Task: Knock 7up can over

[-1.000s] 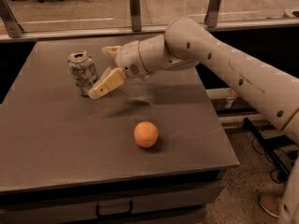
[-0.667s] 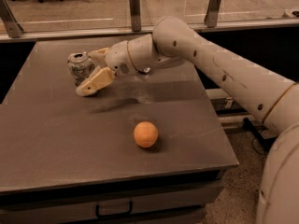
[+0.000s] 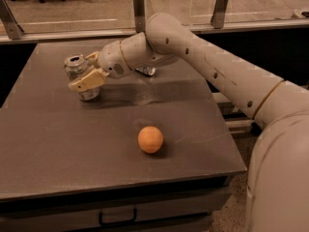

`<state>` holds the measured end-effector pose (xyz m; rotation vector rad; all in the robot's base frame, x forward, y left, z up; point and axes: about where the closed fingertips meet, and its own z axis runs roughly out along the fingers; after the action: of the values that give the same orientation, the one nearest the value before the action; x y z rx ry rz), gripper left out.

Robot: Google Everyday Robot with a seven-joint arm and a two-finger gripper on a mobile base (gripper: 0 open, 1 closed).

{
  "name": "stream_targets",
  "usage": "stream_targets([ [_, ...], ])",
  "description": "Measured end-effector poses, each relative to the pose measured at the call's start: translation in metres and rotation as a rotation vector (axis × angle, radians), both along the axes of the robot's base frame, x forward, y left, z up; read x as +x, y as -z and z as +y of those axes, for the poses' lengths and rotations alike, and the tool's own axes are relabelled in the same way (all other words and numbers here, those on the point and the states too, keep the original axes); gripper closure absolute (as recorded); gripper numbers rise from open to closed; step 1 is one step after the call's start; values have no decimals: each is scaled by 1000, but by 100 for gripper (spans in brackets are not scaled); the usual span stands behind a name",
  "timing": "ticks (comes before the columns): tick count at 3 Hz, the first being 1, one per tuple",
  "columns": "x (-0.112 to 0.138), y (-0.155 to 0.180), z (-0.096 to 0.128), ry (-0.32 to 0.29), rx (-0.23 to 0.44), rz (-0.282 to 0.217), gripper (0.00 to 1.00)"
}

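The 7up can point(image 3: 76, 65), silver-white with a silver top, stands on the dark table point(image 3: 58, 144) at the far left and leans slightly with its top to the left. My gripper point(image 3: 81, 71) reaches in from the right and is closing around the can. One cream finger point(image 3: 88, 80) lies across the front of the can's body, touching it. The other finger point(image 3: 91, 57) is just behind the can's top. The finger hides the can's middle.
An orange point(image 3: 150, 139) lies at the table's middle front. A small silver object point(image 3: 146, 71) shows under my forearm, mostly hidden. A railing with posts point(image 3: 139, 4) runs behind the table. The table's right edge drops off near my arm's base.
My gripper has moved left along the table and closed in on the can, its front finger now lying across the can. The can leans a little more to the left. The orange has not moved.
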<state>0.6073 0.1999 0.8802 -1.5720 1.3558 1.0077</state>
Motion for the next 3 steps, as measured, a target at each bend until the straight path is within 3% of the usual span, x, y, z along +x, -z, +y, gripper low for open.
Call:
stream_targets([
  [1, -4, -18, 2, -72, -123, -98, 88],
  [2, -6, -29, -1, -158, -318, -198, 100],
  [3, -24, -23, -6, -286, -516, -240, 100],
])
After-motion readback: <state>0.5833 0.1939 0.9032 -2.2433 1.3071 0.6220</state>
